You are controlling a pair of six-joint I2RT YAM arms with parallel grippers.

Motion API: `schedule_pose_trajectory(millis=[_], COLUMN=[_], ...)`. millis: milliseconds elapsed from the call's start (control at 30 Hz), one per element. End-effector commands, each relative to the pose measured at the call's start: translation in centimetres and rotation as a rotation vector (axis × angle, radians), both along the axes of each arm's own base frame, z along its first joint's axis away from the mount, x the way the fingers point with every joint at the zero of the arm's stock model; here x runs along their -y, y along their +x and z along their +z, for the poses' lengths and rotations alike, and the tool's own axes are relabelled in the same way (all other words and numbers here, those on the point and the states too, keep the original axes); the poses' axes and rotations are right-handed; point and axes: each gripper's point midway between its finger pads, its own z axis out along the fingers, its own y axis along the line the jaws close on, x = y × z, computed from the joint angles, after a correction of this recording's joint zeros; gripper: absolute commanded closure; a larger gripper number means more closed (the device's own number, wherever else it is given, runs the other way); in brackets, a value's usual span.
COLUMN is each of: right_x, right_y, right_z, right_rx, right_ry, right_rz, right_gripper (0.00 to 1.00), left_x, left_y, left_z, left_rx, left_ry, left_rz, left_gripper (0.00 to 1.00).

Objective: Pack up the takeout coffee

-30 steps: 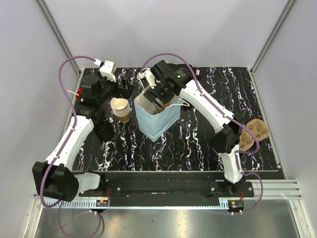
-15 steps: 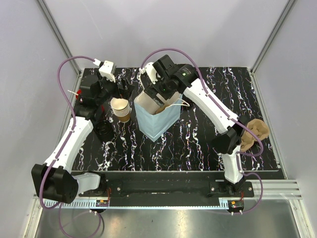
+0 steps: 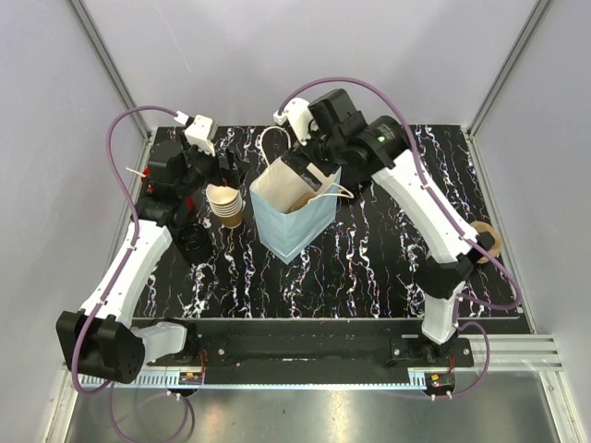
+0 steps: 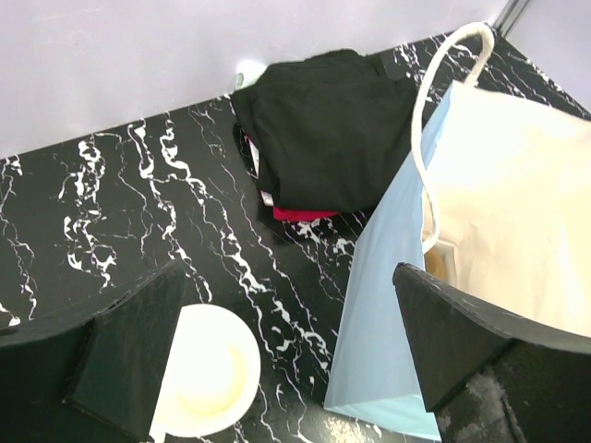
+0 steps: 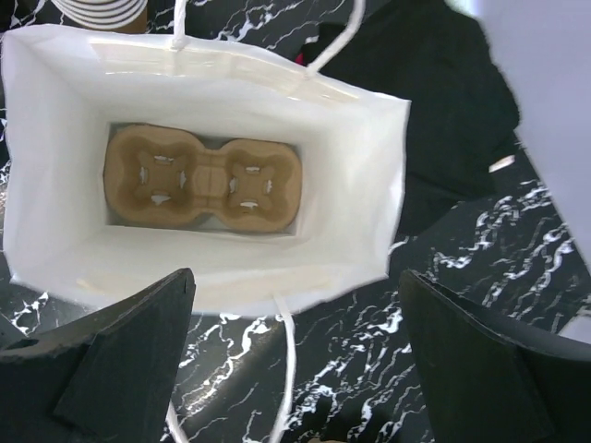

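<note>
Hovering over the paper bag [image 5: 388, 185], the right claw [image 5: 295, 277] gapes empty; the left claw [image 4: 286, 277] gapes above nested cups [image 4: 205, 369]. Only a 2-well carrier [image 5: 201, 178] lies inside (the takeout coffee shows nowhere). Snagging a rope handle [image 5: 288, 369] could topple the bag.

The top external view looks down from high behind the arm bases [image 3: 102, 337], taking in the whole table [image 3: 369, 268]. The left wrist view tilts down past the left gripper [image 4: 288, 272], close beside the blue bag [image 4: 383, 332] at frame right. The right wrist view looks straight down past the right gripper [image 5: 295, 277] into that bag, which all three share.
</note>
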Motion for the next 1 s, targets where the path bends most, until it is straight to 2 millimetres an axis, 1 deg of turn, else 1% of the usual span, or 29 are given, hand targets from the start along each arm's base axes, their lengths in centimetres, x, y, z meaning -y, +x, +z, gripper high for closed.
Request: schedule_pose_trajectory(millis=[0,33,67,100,133,167,200,233,267,300,333,367,400,433,467,500,567,600,633,667,700,733,767,800,833,867,900,933,967], right_x=[3.0,3.5,3.7,3.8,4.1,4.3,4.4,4.8,5.0,5.0,5.7,5.9,6.0,6.4,6.6,6.6,6.8,6.9,7.1,7.2,7.3,7.5,7.6,7.7,7.8,7.9,8.1,8.2,8.4], right_y=[-1.1,-1.7,-2.1,-2.4,-3.3,-3.6,-3.9,-4.6,-4.9,-5.0,-5.6,-5.8,-5.7,-6.3,-6.5,-6.6,-7.4,-7.6,-7.9,-8.0,-8.0,-8.3,-8.4,-8.5,-8.7,-8.8,-8.9,-9.1,-9.1], right_z=[7.0,7.8,8.1,7.5,8.3,8.2,6.8,7.5,7.3,5.8,6.2,5.9,4.2,4.3,3.9,2.7,2.6,2.0,2.1,2.1,2.0,2.3,2.5,2.5,2.7,2.9,3.0,3.4,3.5], right_rx=[0.174,0.188,0.195,0.182,0.198,0.203,0.175,0.201,0.204,0.189,0.213,0.216,0.196,0.208,0.205,0.185,0.187,0.179,0.184,0.185,0.185,0.195,0.199,0.201,0.207,0.213,0.216,0.224,0.226], right_ry=[0.074,0.09,0.087,0.076,0.099,0.092,0.066,0.079,0.074,0.049,0.049,0.043,0.017,0.018,0.013,-0.002,0.008,0.004,0.007,0.006,0.004,0.008,0.013,0.014,0.018,0.021,0.024,0.031,0.036], right_rz=[-0.004,0.008,0.024,0.038,0.059,0.077,0.095,0.118,0.127,0.136,0.151,0.158,0.16,0.174,0.176,0.183,0.208,0.214,0.22,0.221,0.218,0.218,0.218,0.22,0.221,0.22,0.218,0.218,0.214], right_gripper=[0.03,0.03,0.04,0.04,0.04,0.05,0.05,0.06,0.07,0.08,0.09,0.09,0.1,0.11,0.11,0.13,0.14,0.14,0.14,0.14,0.14,0.14,0.14,0.14,0.14,0.14,0.14,0.14,0.13], left_x=[0.7,0.9,0.9,1.0,1.1,1.1,1.0,0.9,0.8,0.7,0.5,0.3,0.1,-0.1,-0.3,-0.4,-0.6,-0.5,-0.1,-0.2,-0.3,-0.4,-0.7,-1.4,-1.2,-1.5,-2.3,-2.1,-2.4], left_y=[-1.0,-1.1,-1.3,-1.4,-1.5,-1.6,-1.7,-1.9,-1.9,-2.0,-2.1,-2.1,-2.2,-2.3,-2.3,-2.5,-2.7,-3.2,-3.5,-3.6,-4.1,-4.1,-3.9,-4.0,-4.0,-4.0,-4.2,-4.1,-4.7], left_z=[3.5,3.7,3.8,3.9,4.0,4.1,4.2,4.4,4.4,4.5,4.4,4.5,4.3,4.2,3.9,3.6,3.1,2.6,2.2,1.9,1.2,0.7,0.4,-0.2,-0.9,-1.3,-1.7,-2.3,-3.0], left_rx=[0.098,0.098,0.1,0.099,0.1,0.112,0.114,0.118,0.125,0.124,0.122,0.127,0.115,0.112,0.115,0.103,0.111,0.095,0.094,0.117,0.099,0.095,0.112,0.091,0.083,0.092,0.061,0.045,0.033], left_ry=[0.008,0.011,0.011,0.01,0.01,0.028,0.033,0.038,0.051,0.06,0.07,0.088,0.102,0.115,0.141,0.157,0.212,0.237,0.259,0.317,0.354,0.386,0.441,0.468,0.477,0.516,0.524,0.512,0.542], left_rz=[-0.057,-0.066,-0.072,-0.078,-0.083,-0.089,-0.092,-0.088,-0.087,-0.087,-0.082,-0.077,-0.071,-0.066,-0.066,-0.067,-0.092,-0.119,-0.161,-0.189,-0.221,-0.24,-0.259,-0.264,-0.312,-0.348,-0.359,-0.399,-0.452], left_gripper=[0.01,0.01,0.01,0.01,0.01,0.01,0.01,0.01,0.01,0.01,0.01,0.01,0.01,0.01,0.01,0.01,0.01,0.01,0.01,0.01,0.01,0.01,0.01,0.01,0.01,0.01,0.01,0.01,0.01])
